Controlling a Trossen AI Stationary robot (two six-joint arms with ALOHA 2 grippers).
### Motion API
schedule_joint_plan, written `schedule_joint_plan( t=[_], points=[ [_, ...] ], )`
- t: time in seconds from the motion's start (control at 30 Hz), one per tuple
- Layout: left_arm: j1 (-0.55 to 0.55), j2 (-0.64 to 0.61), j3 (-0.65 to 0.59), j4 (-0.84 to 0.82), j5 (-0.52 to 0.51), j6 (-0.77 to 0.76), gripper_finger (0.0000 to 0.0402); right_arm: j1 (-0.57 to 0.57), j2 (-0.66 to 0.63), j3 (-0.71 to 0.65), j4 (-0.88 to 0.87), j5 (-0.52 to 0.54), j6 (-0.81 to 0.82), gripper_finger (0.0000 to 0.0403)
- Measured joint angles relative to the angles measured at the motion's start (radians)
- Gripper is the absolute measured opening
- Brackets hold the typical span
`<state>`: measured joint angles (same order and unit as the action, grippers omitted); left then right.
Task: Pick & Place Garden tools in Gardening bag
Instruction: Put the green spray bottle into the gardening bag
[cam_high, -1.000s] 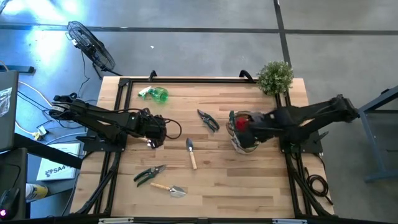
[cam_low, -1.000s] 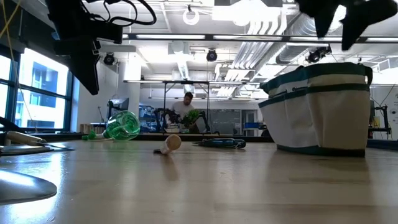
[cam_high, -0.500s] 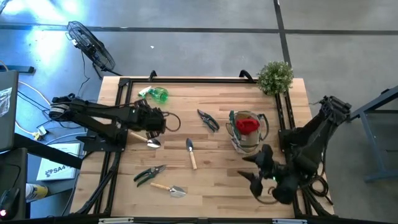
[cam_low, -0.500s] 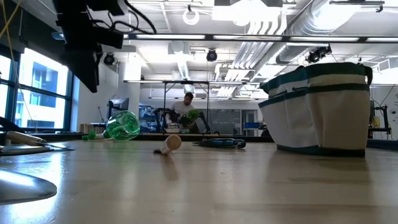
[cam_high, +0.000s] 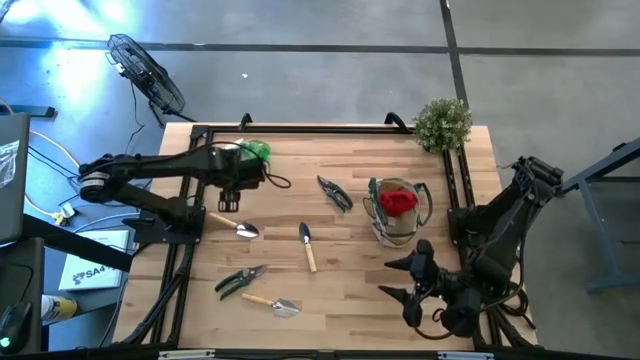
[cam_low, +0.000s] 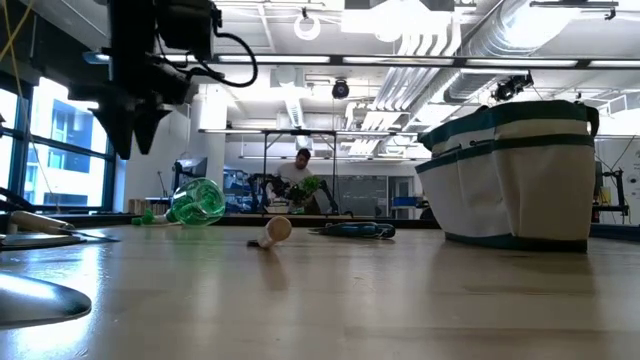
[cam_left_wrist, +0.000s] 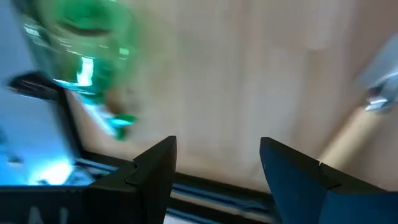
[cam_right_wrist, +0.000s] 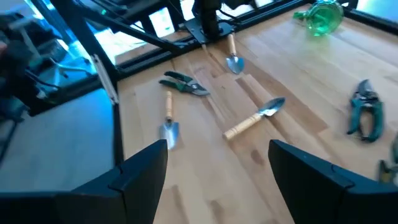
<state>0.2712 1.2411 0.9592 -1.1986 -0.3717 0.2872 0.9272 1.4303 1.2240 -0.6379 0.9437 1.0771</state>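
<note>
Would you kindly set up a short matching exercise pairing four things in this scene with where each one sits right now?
Things:
1. spray bottle
2. red glove
3. left pincer
4. right pincer

Places:
A. inside the gardening bag
B. near the table's front right corner, empty
C. lying at the table's far left corner
D. raised just in front of the spray bottle, open and empty

Pairs: 1-C, 2-A, 3-D, 4-B

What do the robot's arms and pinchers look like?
Both arms are black and jointed, with black cables looping off them. The left gripper and right gripper each end in two dark, wedge-shaped fingers. I can't make out any markings on them.
</note>
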Motion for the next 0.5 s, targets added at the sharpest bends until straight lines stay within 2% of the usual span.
schedule_joint_plan(
  t=[0.07,0.27,0.5],
  points=[
    [0.03,0.0,0.0,0.022,-0.03,0.084,0.0222,0.0,0.005,0.0,0.038,-0.002,0.002,0.027],
    [0.187,0.0,0.0,0.096,0.007,0.289,0.0222,0.0,0.054,0.0,0.194,-0.008,-0.001,0.027],
    [0.436,0.0,0.0,0.193,0.114,0.511,0.0222,0.0,0.127,0.0,0.353,-0.039,-0.001,0.027]
  ],
)
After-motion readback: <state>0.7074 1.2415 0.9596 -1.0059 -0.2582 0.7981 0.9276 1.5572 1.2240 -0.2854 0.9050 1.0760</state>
